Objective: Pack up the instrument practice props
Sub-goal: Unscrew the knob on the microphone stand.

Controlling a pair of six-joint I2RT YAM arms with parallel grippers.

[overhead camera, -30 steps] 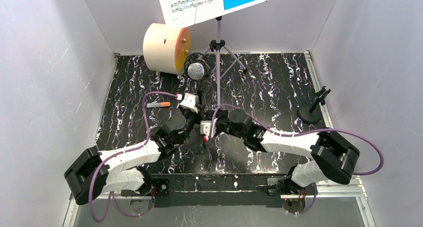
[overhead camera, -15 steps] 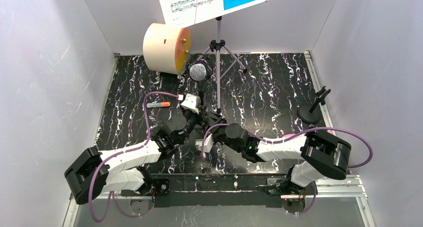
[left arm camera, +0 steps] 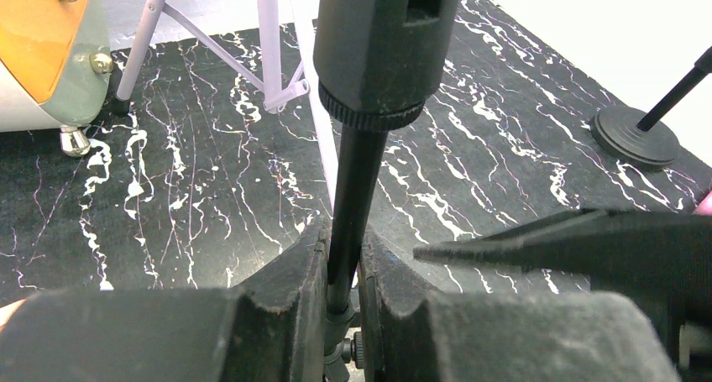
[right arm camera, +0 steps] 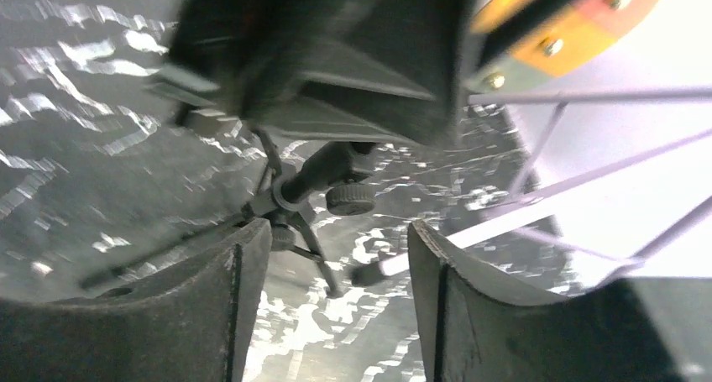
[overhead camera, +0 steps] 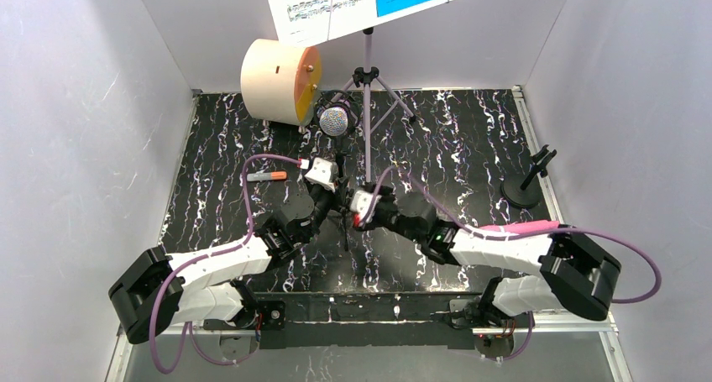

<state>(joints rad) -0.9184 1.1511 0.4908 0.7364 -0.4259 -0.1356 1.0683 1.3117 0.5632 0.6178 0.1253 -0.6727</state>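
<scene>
Upright just left of the lilac music rack [overhead camera: 367,105]: 1 thin black mic tripod [left arm camera: 353,189], glittery silver-headed microphone [overhead camera: 334,122] on top. Low on its pole: left gripper [left arm camera: 342,248], jaws clamped tight on the pole. In front of the rack, by the tripod's legs: right gripper [right arm camera: 336,239], jaws apart, gripping nothing. High on the rack: sheet-music pages [overhead camera: 327,4], white and blue. Well right of the rack: second mic stand [overhead camera: 525,189]; nearer the arms, pink microphone [overhead camera: 520,227], partly hidden behind the right arm. Left of the rack: cream drum [overhead camera: 273,78] and small orange marker [overhead camera: 270,176].
</scene>
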